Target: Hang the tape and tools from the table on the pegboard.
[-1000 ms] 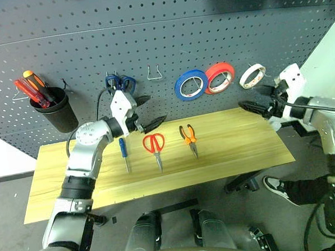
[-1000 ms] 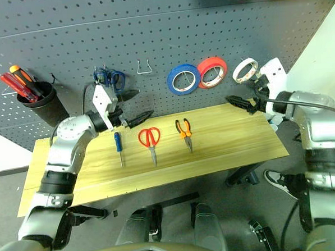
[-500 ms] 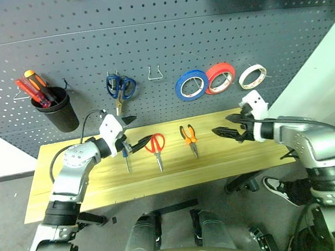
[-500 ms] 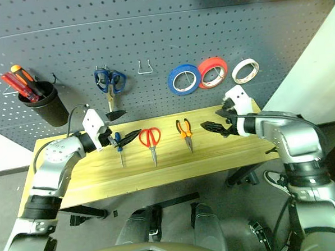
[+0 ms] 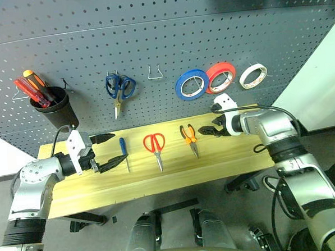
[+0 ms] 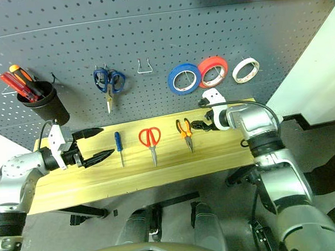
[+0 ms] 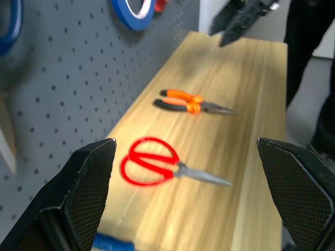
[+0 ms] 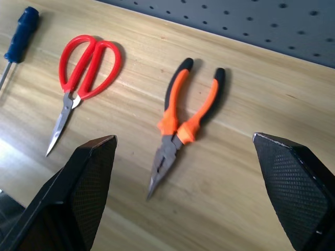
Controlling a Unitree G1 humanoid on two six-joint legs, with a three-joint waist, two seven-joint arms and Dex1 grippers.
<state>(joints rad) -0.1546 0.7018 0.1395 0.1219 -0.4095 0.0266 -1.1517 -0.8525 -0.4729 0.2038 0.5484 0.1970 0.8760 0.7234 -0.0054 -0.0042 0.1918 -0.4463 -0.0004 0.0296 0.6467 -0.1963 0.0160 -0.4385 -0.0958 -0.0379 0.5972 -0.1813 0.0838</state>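
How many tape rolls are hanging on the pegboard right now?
3, side by side on the pegboard, above the table's right half: blue roll, red-orange roll overlapping its edge, whitish-cream roll furthest right.

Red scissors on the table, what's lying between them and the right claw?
The orange-handled pliers lie on the table between the red scissors and the open right claw, touching neither. The left eye view shows it plainly.

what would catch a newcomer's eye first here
Three bright tools lie in a row on the table: blue-handled screwdriver, red-handled scissors, orange-handled pliers. Above them on the pegboard hang blue, red-orange and whitish tape rolls.
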